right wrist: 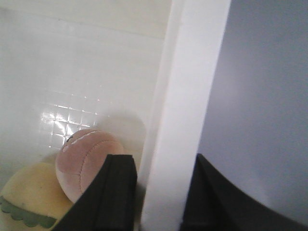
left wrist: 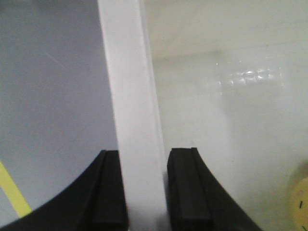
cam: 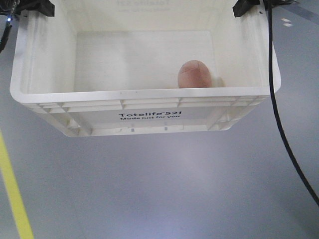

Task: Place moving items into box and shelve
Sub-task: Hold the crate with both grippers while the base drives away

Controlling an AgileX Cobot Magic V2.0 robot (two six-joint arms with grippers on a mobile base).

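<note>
A white plastic box (cam: 149,107) marked "Totelife 52l" hangs above the grey floor, held by both arms. My left gripper (left wrist: 143,192) is shut on the box's left rim (left wrist: 130,96). My right gripper (right wrist: 161,197) is shut on the box's right rim (right wrist: 192,96). Both also show at the box's top corners in the front view, the left gripper (cam: 32,7) and the right gripper (cam: 246,6). A brown plush football (cam: 194,73) lies inside near the right wall; it also shows in the right wrist view (right wrist: 86,161). A yellow plush item with a green scalloped edge (right wrist: 26,199) lies beside it.
Grey floor (cam: 159,189) lies beneath the box. A yellow floor line (cam: 12,194) runs at the lower left. A black cable (cam: 279,114) hangs down the right side. A yellow item's edge (left wrist: 301,202) shows in the left wrist view.
</note>
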